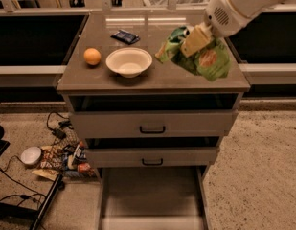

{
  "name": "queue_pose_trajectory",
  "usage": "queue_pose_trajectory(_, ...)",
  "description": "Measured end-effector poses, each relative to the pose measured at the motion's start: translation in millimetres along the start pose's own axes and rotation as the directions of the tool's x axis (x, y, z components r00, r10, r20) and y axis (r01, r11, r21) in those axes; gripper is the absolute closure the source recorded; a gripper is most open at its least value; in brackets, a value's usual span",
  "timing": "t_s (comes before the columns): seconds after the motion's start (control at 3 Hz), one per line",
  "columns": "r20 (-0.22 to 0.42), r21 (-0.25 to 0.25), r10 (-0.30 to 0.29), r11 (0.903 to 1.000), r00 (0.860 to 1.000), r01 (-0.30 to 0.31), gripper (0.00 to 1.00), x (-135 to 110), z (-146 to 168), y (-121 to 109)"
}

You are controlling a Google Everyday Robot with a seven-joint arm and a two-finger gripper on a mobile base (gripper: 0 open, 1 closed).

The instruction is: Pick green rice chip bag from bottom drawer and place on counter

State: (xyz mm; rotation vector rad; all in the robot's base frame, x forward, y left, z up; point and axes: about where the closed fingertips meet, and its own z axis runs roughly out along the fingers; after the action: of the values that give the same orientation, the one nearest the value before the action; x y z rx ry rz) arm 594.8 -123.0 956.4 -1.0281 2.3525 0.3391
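Your green rice chip bag (207, 63) is up at the right side of the counter (162, 78), gripped by the gripper (193, 41). The tan fingers (199, 35) are clamped on the bag's crumpled upper edge, and you can see foil bunched around them.

The white arm (238, 4) comes in from the upper right and runs off the top edge, so you only get its last section. The foil hides the far finger. The bag's underside hangs well above the counter. The lettering is too crumpled to read.

The counter is glossy grey-brown, with pale light streaks along its far edge. A white bowl (129, 61) sits left of the bag and apart from it. An orange (92, 56) lies just left of the bowl, and a dark blue packet (125, 36) lies farther back.

Below the counter are two upper drawers with black handles (152, 129), each with a dark gap above its front. The bottom drawer (152, 195) is pulled out toward you with its plain floor showing, and its near end is cut off by the lower edge.

On the speckled floor (262, 176) left of the cabinet you have a tangle of cables and packets (66, 152) and a small white round thing (30, 155).

The bag's long axis runs left to right across the counter, dipping toward the near right. An orange-pink patch (208, 57) faces you.
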Motion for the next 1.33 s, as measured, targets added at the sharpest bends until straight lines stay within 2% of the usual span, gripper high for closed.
queue_pose_trajectory(0.33, 0.053, 0.051, -0.013, 0.9987, 0.998, 0.010, 1.00, -42.4, 1.4, -44.8)
queue_pose_trajectory(0.67, 0.152, 0.138, -0.030, 0.9904, 0.988, 0.008, 1.00, -87.1, -10.3, -85.8)
queue_pose_trajectory(1.0, 0.230, 0.235, -0.030, 0.9716, 0.973, -0.026, 1.00, -112.3, -17.2, -123.6)
queue_pose_trajectory(1.33, 0.234, 0.312, 0.017, 0.9458, 0.972, -0.092, 1.00, -106.6, -8.1, -156.4)
